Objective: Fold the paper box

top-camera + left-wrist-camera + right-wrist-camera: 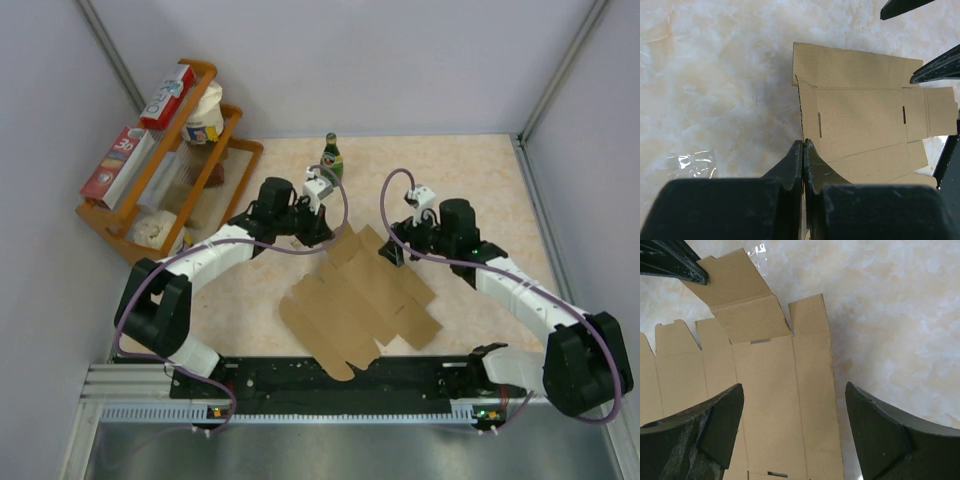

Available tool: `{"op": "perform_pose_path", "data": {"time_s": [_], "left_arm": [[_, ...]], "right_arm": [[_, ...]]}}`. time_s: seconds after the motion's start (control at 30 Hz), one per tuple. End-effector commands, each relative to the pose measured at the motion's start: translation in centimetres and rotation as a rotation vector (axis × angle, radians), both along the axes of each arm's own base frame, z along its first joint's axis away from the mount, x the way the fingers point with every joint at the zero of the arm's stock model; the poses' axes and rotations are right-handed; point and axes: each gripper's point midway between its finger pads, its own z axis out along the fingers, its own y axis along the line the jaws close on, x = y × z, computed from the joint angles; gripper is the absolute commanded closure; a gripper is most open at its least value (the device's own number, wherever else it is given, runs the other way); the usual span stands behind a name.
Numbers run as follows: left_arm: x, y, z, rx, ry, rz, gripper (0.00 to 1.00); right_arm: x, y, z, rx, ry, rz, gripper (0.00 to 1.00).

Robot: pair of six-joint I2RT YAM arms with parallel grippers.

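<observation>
Marbled beige table bears the paper box at centre, a flat, notched sheet of brown corrugated card. We find the left gripper clenched on its flap edge and the right gripper spread wide above it.

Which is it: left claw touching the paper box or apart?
Touching. Left wrist view: left claw shut on the edge of the paper box.

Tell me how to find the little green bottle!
Look at the speckled table, along its far edge. The bottle stands there upright, just right of the orange rack. It is the only dark green thing in sight.
</observation>
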Motion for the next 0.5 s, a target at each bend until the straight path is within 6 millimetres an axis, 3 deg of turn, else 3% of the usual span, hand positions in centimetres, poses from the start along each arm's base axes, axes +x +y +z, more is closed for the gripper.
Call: {"op": "perform_pose_path", "data": {"time_s": [0.0,0.27,0.47], "left_arm": [[0.8,-0.2,3.9,-0.077,-0.124,-0.019,1.00],[1.1,0.5,4.3,-0.093,-0.143,-0.004,1.00],[1.2,0.6,4.2,-0.103,-0.140,-0.003,1.00]], "right_arm": [[1.3,0.7,0.9,0.031,-0.050,0.060,0.20],[2.5,-0.1,-0.6,0.102,-0.016,0.053,0.21],[2.3,0.0,-2.6,0.112,0.048,0.050,0.21]]}}
